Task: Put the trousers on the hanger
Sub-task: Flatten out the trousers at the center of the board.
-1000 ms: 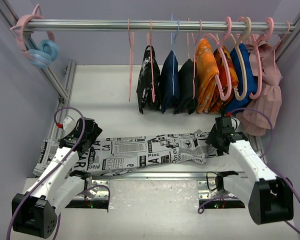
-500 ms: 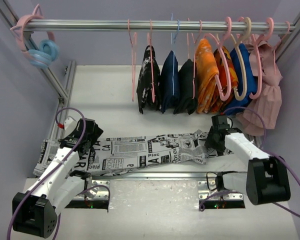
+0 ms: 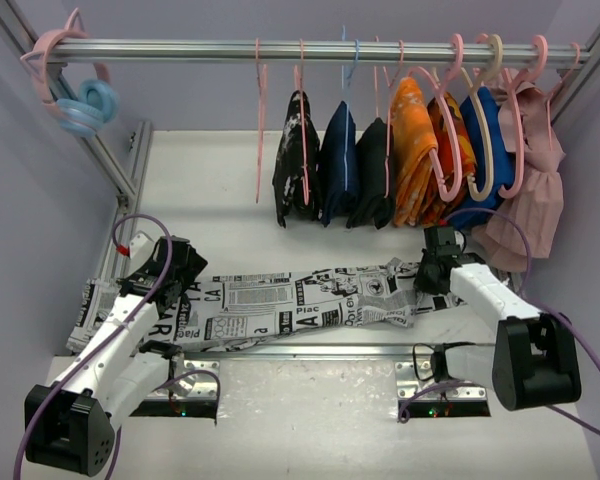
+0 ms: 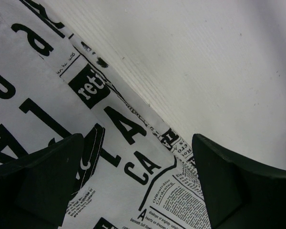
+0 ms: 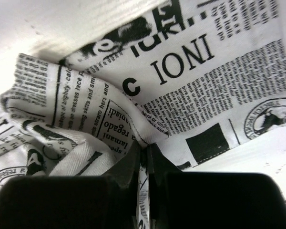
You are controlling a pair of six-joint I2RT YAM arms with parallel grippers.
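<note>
here, right claw (image 5: 143, 149) pinching trousers (image 5: 195, 71), left claw (image 4: 136, 164) wide

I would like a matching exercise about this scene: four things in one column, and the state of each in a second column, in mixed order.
Column 1
1. left gripper
2. right gripper
3. trousers
4. thin pale-pink hanger

Column 2
A. hangs bare on the rail
B. shut on a fold of printed fabric
C. lies stretched out on the table
D. open, above printed fabric

Pairs: 1-D, 2-B, 3-C, 4-A
</note>
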